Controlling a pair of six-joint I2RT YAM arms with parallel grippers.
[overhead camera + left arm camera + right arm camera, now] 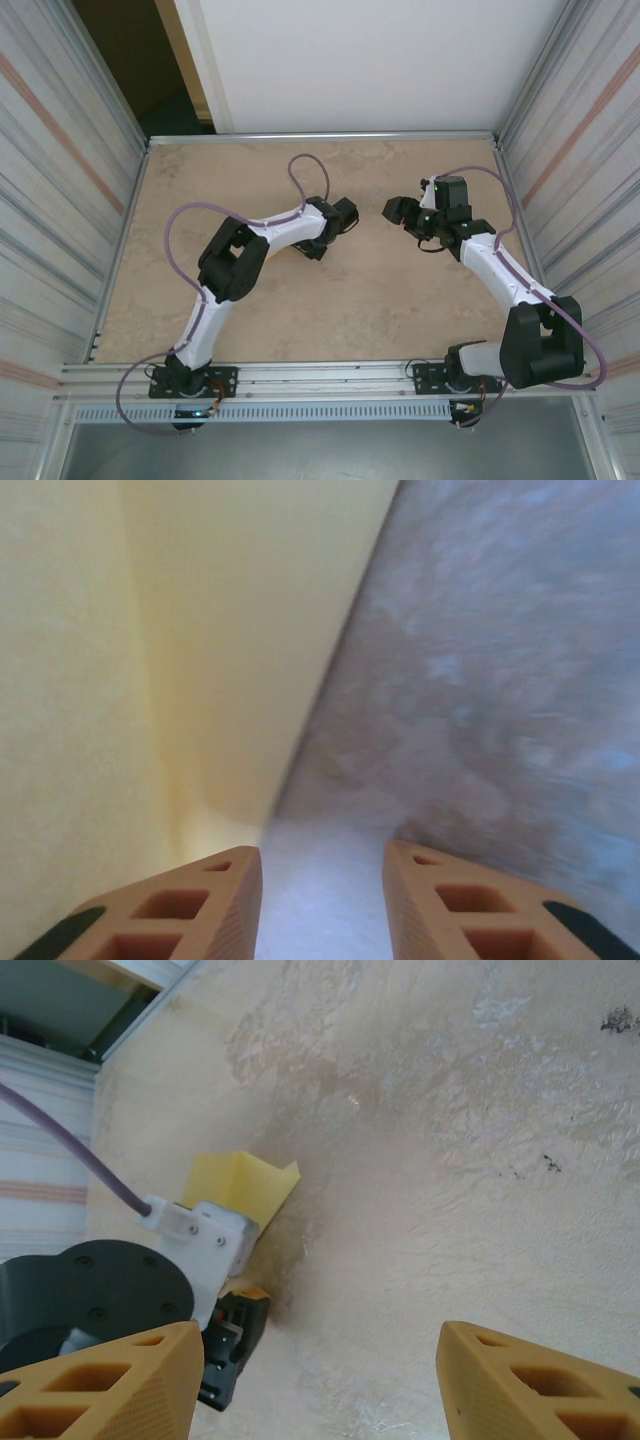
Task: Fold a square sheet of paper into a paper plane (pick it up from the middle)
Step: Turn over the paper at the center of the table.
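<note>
The pale yellow sheet of paper (150, 660) rises as a creased wall just left of my left gripper (322, 855). That gripper is open, with bare table between its orange fingers (205, 900). In the top view the left gripper (318, 244) points down at the table's middle, and a sliver of the paper (283, 252) peeks out from under the arm. The paper's full shape is hidden, so I cannot tell a paper plane from it. The right wrist view shows a raised yellow flap (240, 1182) behind the left wrist. My right gripper (320, 1340) hovers open and holds nothing, to the right (397, 211).
The beige table (350, 310) is fenced by a metal frame with striped walls on both sides. A purple cable (300, 165) loops over the left arm. About a hand's width of table lies between the two grippers.
</note>
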